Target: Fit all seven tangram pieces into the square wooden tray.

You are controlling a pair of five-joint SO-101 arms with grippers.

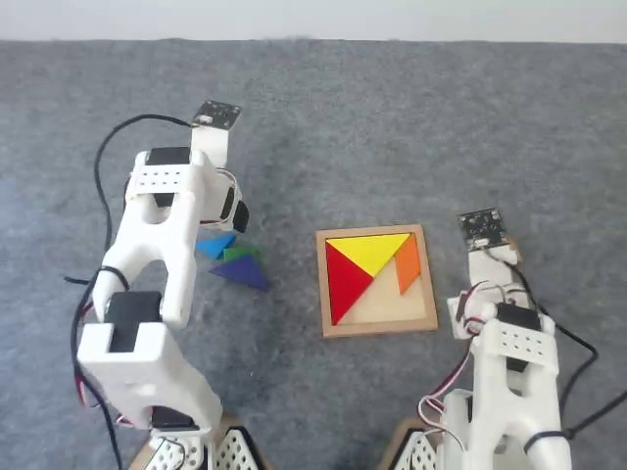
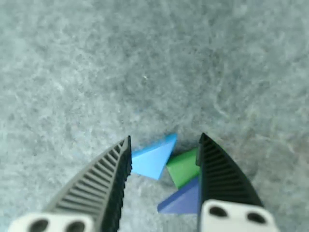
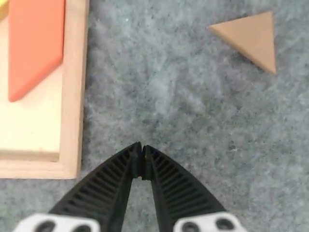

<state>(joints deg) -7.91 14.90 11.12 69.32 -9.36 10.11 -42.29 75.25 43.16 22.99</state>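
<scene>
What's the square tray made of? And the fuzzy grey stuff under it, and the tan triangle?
The tray looks like pale bare wood: light, matte, smooth rim. The grey surface seems to be felt or short carpet; it looks fuzzy and mottled. The tan triangle is probably bare wood too, matte and tray-coloured, though I can't be sure.

Open carpet (image 1: 294, 147) lies between tray (image 1: 382, 329) and blue-green pieces (image 1: 240, 269); the left arm (image 1: 157, 255) overhangs those pieces.
</scene>
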